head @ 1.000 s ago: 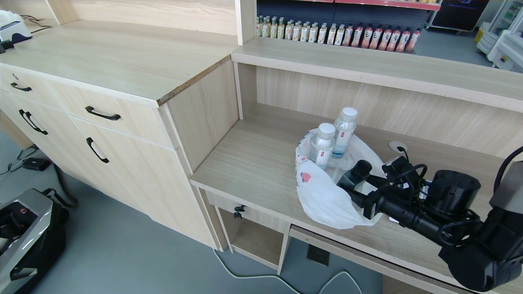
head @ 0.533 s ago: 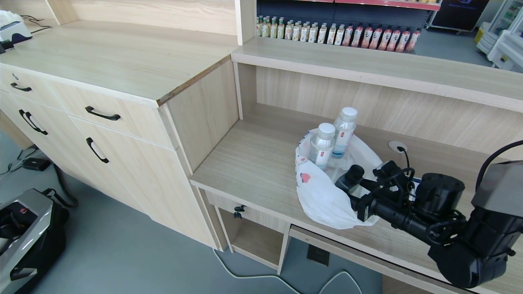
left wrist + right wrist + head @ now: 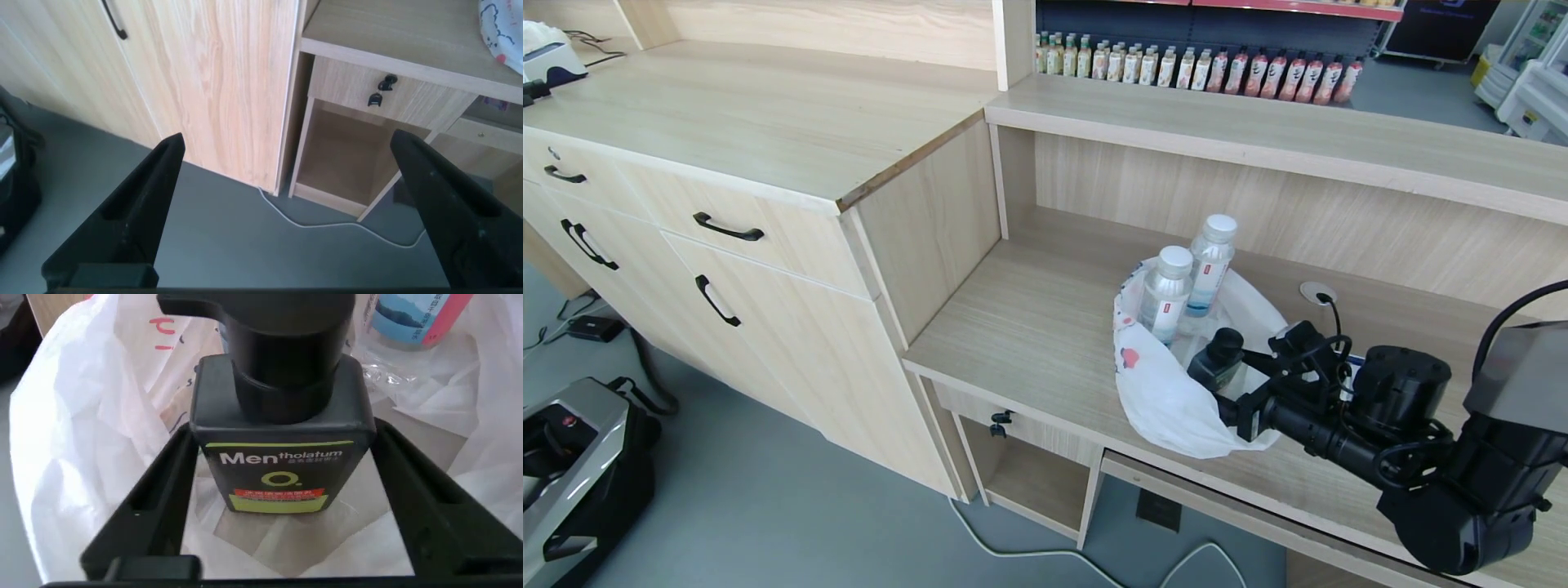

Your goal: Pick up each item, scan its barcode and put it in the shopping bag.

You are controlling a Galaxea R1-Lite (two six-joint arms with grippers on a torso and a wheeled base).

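The black pump bottle [image 3: 1217, 363] sits between the two fingers of the right gripper [image 3: 1227, 384], which are opening to let it go. It stands inside the open mouth of the shopping bag [image 3: 1168, 400], on the bag's crumpled lining. In the right wrist view the bottle [image 3: 278, 433] has a squarish black body and a broad black pump head. Its front label has white lettering above a yellow-green panel and a red band. The bag is white thin plastic with small red prints. Two clear water bottles [image 3: 1165, 291] with white caps stand upright in its far side. The bag rests on the wooden counter [image 3: 1029, 318]. The left gripper [image 3: 286, 143] hangs well to the bag's left, above counter level. Its fingers are spread wide with nothing between them.
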